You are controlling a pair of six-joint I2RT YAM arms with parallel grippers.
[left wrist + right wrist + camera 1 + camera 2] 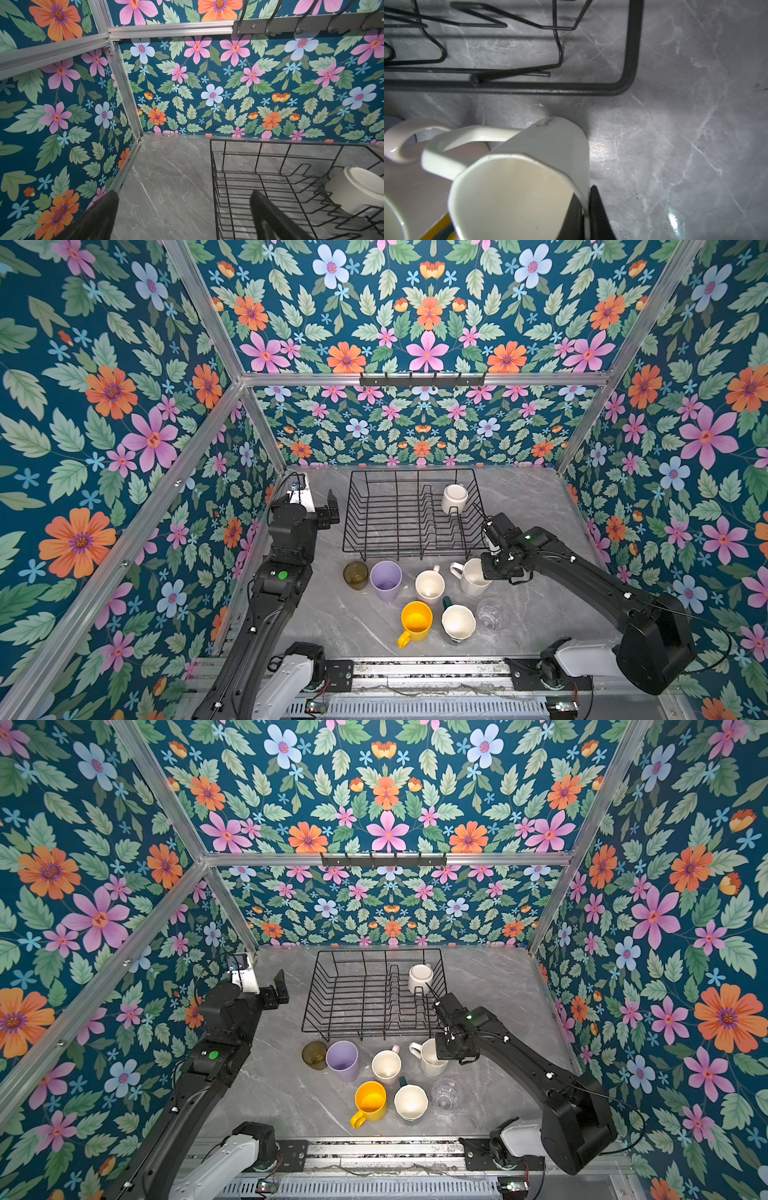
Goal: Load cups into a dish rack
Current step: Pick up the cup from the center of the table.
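The black wire dish rack (411, 549) (365, 1029) stands at the back of the grey table, with one pale cup (454, 498) (357, 187) upside down in its far right part. In front of it stand an olive-brown tumbler (355, 574), a lilac tumbler (385, 580), a pale pink mug (429, 587), a yellow mug (415, 620), a dark green mug (458, 622) and a clear glass (489, 613). My right gripper (586, 199) is shut on the wall of the white mug (471, 576) (529, 176), one finger inside and one outside. My left gripper (184, 194) (330, 506) hangs open, left of the rack.
A dark hook rail (422, 379) runs along the back wall above the table. Flowered walls with aluminium posts (266, 435) close in the left, back and right sides. The pale pink mug's handle (396, 141) lies close beside the white mug's handle.
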